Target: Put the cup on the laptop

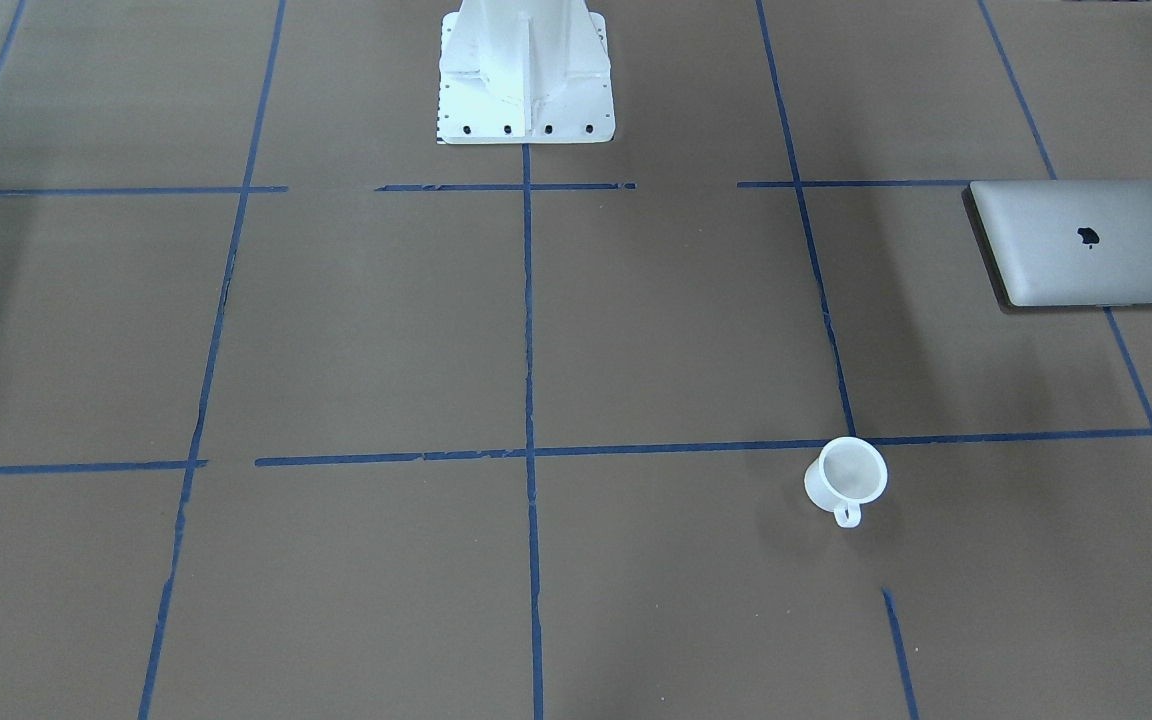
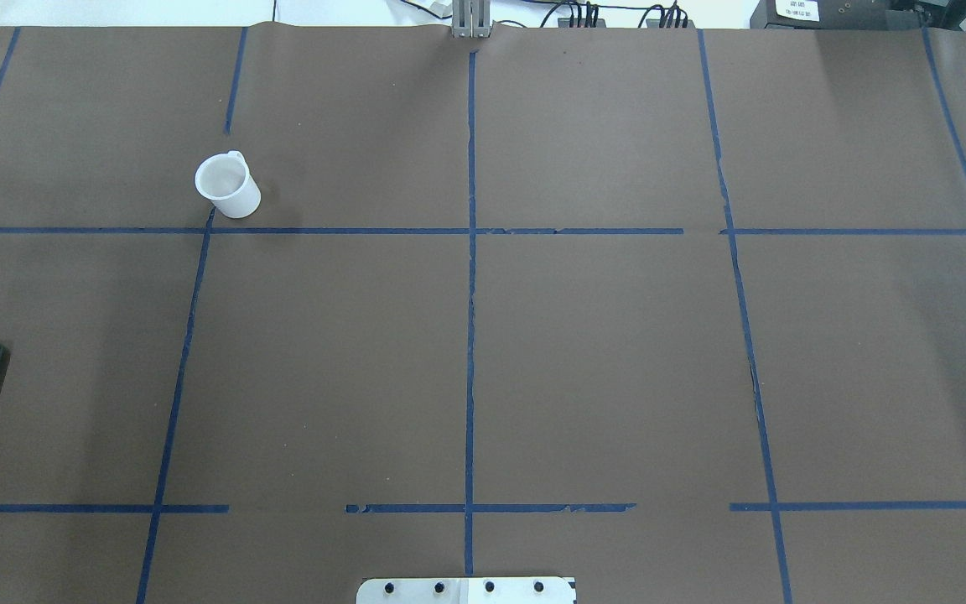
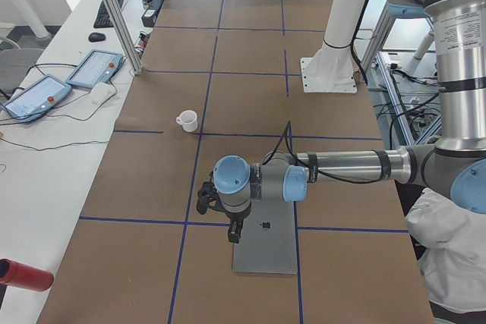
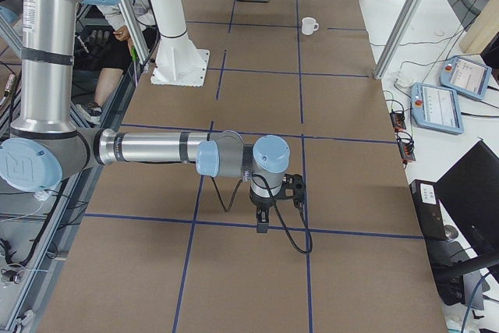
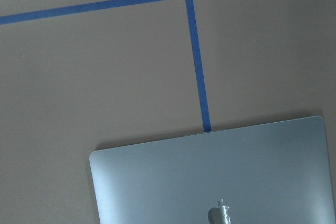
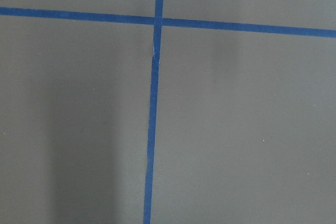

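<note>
The cup (image 1: pixel 844 477) stands upright and empty on the brown table (image 1: pixel 386 330), on the robot's left side and far from its base, with its handle turned away from the robot. The laptop (image 1: pixel 1086 245) lies closed and flat at the table's left edge, nearer the base and well apart from the cup, so its lid offers a broad, level landing place. The left gripper (image 3: pixel 234 234) hangs pointing down above the laptop, not near the cup. Its side view does not show whether its jaws are wide or narrow. The right gripper (image 4: pixel 263 225) hangs over bare table on the right, its jaws equally unreadable. Nothing is grasped yet, and the left arm looks better placed to fetch the cup.
</note>
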